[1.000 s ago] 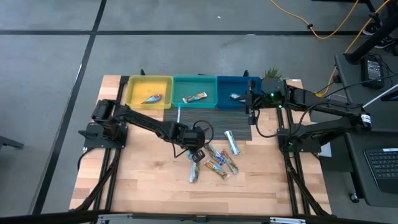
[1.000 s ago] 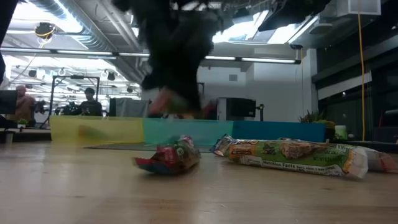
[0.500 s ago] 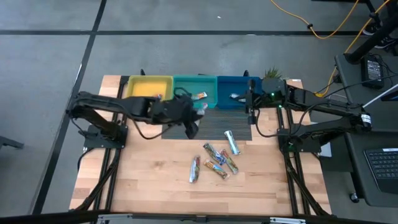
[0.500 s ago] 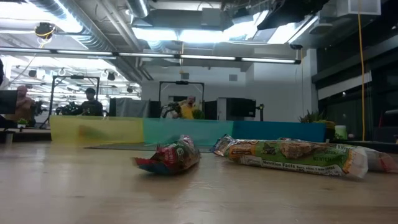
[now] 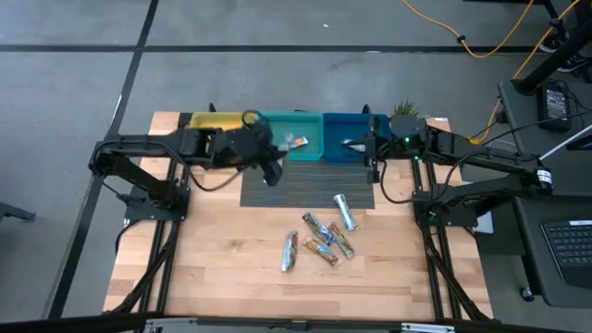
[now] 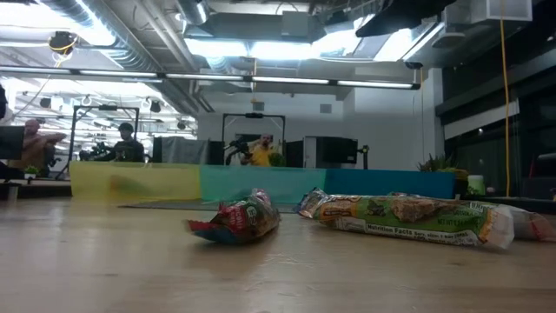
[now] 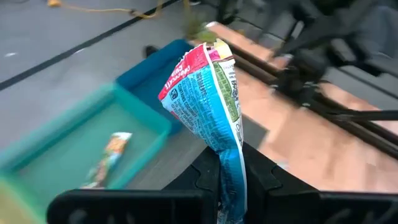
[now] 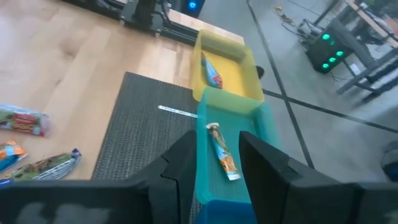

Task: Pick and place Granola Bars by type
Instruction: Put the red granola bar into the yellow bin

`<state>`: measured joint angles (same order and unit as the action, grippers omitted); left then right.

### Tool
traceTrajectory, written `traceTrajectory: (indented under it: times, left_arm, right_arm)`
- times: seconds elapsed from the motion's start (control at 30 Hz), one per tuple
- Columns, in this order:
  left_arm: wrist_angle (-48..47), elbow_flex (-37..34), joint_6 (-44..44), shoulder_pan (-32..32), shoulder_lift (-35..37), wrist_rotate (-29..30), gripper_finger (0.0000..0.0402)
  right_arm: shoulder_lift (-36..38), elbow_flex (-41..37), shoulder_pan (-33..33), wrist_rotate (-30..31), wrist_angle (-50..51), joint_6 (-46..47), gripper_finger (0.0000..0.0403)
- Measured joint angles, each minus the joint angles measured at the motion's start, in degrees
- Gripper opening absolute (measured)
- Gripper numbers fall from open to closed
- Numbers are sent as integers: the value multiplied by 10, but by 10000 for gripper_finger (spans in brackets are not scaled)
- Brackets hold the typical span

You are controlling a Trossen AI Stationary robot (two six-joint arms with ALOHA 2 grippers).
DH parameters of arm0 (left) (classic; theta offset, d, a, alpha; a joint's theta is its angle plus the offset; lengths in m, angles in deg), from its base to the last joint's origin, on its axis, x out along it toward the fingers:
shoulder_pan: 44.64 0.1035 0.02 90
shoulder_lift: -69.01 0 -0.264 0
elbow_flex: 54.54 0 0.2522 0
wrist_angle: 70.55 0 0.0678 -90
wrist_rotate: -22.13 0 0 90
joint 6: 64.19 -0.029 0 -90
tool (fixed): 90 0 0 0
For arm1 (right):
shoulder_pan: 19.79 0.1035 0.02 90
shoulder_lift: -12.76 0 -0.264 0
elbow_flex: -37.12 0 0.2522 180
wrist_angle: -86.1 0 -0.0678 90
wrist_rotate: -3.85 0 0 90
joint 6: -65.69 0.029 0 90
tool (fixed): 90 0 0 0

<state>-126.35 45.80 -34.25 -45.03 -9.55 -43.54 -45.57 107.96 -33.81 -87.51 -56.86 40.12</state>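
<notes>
My left gripper [image 5: 273, 176] hovers over the dark mat's far left part, in front of the teal bin [image 5: 305, 125], shut on a blue granola bar with red and green print [image 7: 208, 93]. My right gripper [image 8: 217, 168] waits open above the blue bin [image 5: 356, 125]. Several bars [image 5: 319, 239] lie flat on the wood in the middle of the table, a silver one [image 5: 344, 211] among them. In the low view two of them show, a red-green one [image 6: 236, 219] and a long green one [image 6: 404, 217]. An orange bar [image 8: 221, 152] lies in the teal bin and a blue one [image 8: 211, 71] in the yellow bin. My left gripper pinches the blue bar between its two fingers at one end of the wrapper [image 7: 231, 186]. The bar is lifted clear of the table and sticks out forward past the fingertips, its free end [image 7: 199, 56] crumpled.
Three bins, yellow [image 5: 208, 120], teal and blue, stand in a row along the table's far edge behind the dark ribbed mat [image 5: 314, 190]. A white strip [image 8: 177, 111] lies on the mat. A small bar [image 5: 351, 143] lies in the blue bin. Bare wood lies near and left.
My left gripper has risen from the cluster of bars with the blue bar and swung toward the far edge and a little left, ending over the mat in front of the teal bin. The arm has left the low view. The other bars have stayed put.
</notes>
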Motion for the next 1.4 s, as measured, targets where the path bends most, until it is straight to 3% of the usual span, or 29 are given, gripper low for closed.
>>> traceTrajectory:
  times: [0.27,0.4,0.57,0.77,1.0,1.23,1.4]
  left_arm:
    - [-92,0,-89,164,68,0,26]
    - [-105,0,-114,252,91,-39,26]
    - [-107,0,-164,312,93,-88,25]
    - [-137,-11,-228,358,73,-92,28]
    - [-110,-165,-253,430,69,-90,28]
    - [21,-346,-272,500,69,-90,26]
    - [84,-425,-249,532,69,-90,29]
  right_arm:
    - [0,0,0,57,0,12,123]
    - [0,0,0,76,0,43,123]
    - [0,0,0,85,-3,77,123]
    - [0,0,0,85,-19,92,123]
    - [0,0,0,85,-25,94,123]
    - [0,0,0,84,-20,103,123]
    - [0,0,0,84,-20,103,123]
